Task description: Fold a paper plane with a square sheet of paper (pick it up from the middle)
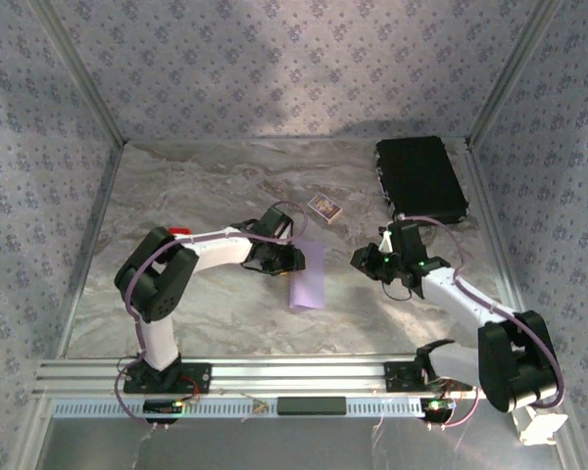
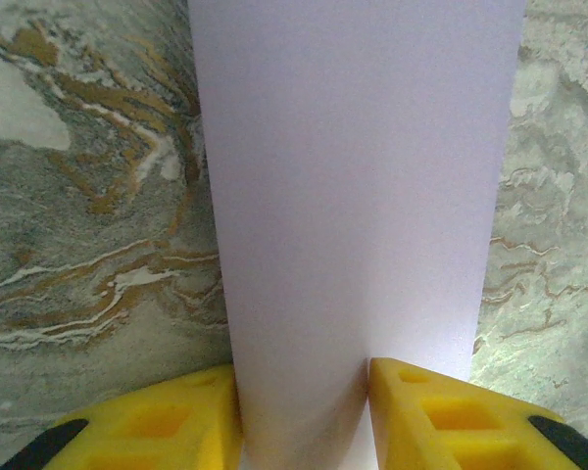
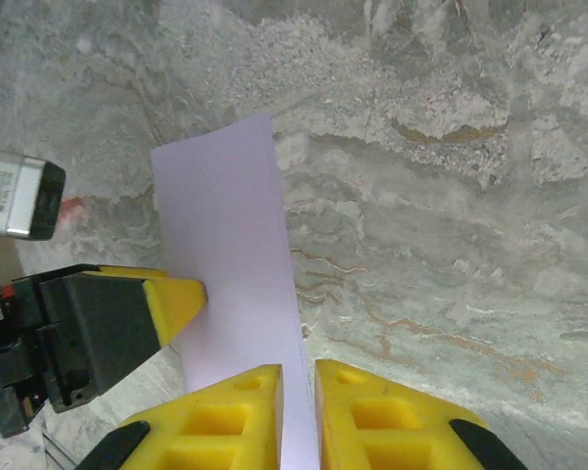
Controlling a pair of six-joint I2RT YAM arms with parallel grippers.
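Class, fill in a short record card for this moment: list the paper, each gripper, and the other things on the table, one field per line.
Paper: square sheet of paper, pale lilac, folded to a narrow strip, on the marble table
Left gripper: shut on the paper, a yellow finger at each side
Right gripper: nearly shut, fingertips in the air to the right of the paper, empty
Other items: small patterned card, black case, far right

This is a robot test cell in a lab, not a home. The marble-pattern table (image 1: 225,313) is closed on three sides by fabric walls (image 1: 39,147) with a small flower print, held in metal frame posts (image 1: 73,73). At the near edge, an aluminium rail (image 1: 294,372) carries the bases of two arms.
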